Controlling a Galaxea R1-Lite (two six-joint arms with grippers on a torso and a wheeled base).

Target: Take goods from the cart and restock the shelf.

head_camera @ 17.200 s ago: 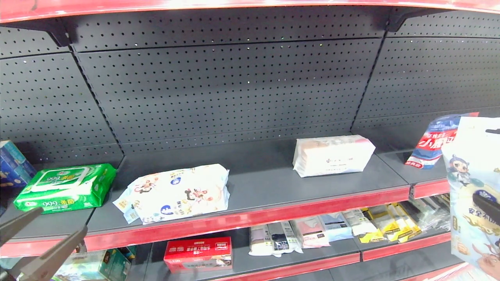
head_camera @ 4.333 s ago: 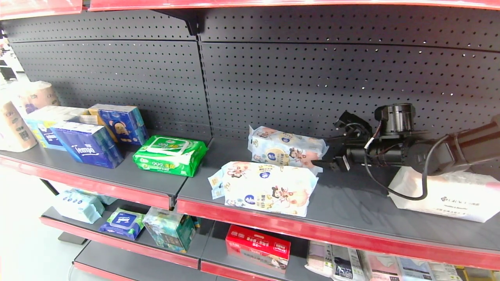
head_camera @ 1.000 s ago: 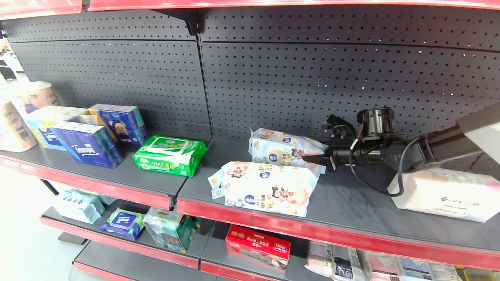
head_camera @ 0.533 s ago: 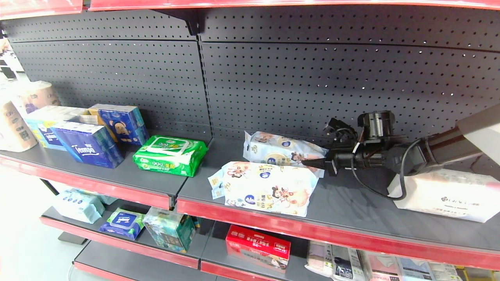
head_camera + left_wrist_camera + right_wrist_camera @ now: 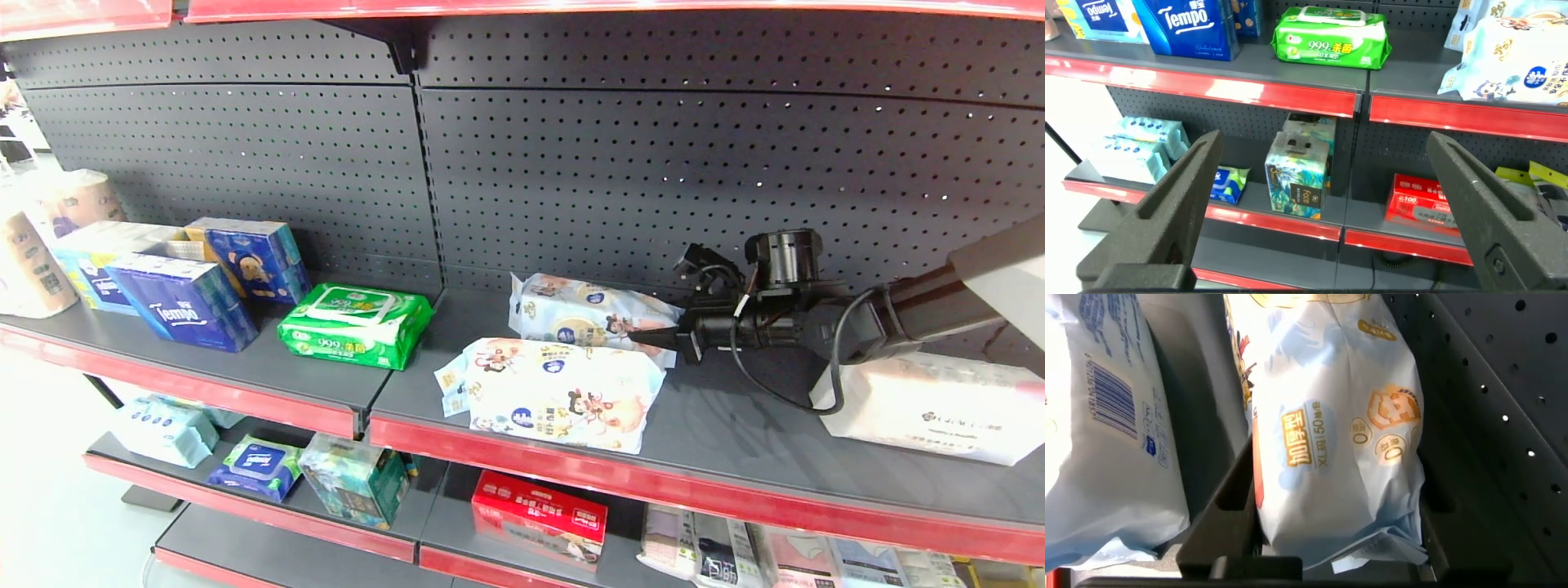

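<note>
Wipes pack [image 5: 592, 314]: final positioning on shelf [image 5: 735, 441].
Right gripper [image 5: 653, 336] fingers clamp the pack end between them; pack now lies in nearly the same place as a second ago. Left gripper [image 5: 1323, 139] fingers wide.

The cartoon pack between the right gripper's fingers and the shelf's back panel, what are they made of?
Cartoon pack: probably soft plastic film, glossy; it wrinkles, with a crimped end seam. Back panel: likely painted metal, matte dark grey, punched holes.
</note>
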